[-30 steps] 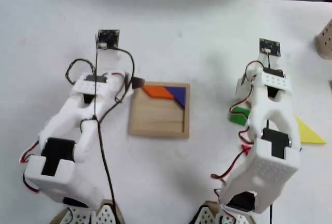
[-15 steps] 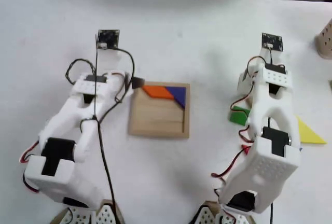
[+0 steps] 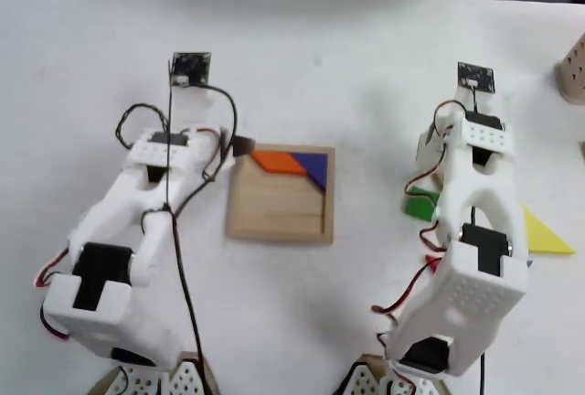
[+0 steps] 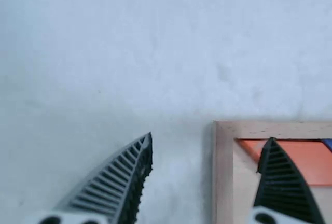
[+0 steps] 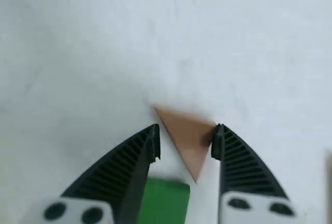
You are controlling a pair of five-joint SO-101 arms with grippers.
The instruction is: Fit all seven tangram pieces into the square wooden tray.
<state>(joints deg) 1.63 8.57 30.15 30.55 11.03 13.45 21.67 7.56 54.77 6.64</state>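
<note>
Presently, the right gripper is seen spread open, with nothing clasped. Its jaws are set to either side of a small brown triangle lying flat on the table, one tip touching a corner of the piece and the other just beside the opposite edge. A corner and a slanted edge are thus offered to the jaws rather than two parallel faces. It is judged that, were the jaws closed as they stand, the triangle could be squeezed out sideways or spun instead of gripped. A green piece lies just beside the triangle, under the gripper, and could be nudged or caught along with it.

Farther out, the left gripper is likewise released and empty. It is set astride a corner of the wooden tray, one finger over the orange piece seated there beside a blue piece. The tray could be dragged, or the orange piece dislodged, if that arm were moved carelessly. A yellow triangle waits on the table, partly hidden by the right arm.
</note>
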